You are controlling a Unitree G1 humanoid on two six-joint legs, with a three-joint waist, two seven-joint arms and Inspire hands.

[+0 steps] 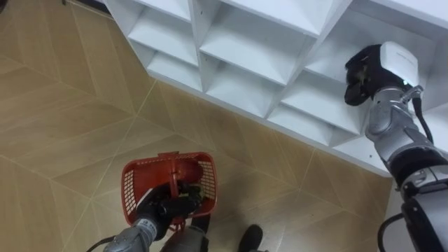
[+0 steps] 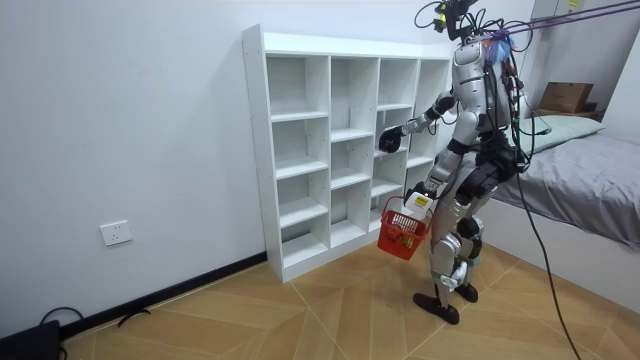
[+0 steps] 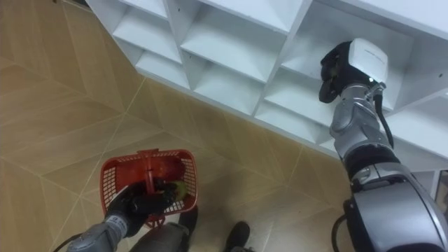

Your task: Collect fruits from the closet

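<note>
Fruit (image 3: 178, 187), yellow-green, lies inside the red basket (image 1: 133, 183), which hangs low above the wooden floor (image 1: 63, 119). Left hand (image 1: 164, 208) is curled round the basket handle. Right hand (image 1: 360, 77) is raised at a compartment of the white shelf unit (image 1: 238, 49); its gripper is half open; whether it is moving cannot be told. Robot stands facing the shelf unit.

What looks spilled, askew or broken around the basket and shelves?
Nothing stands out. The red basket hangs from the left hand with fruit inside, the floor shows no spill, and the white shelves stand straight.
</note>
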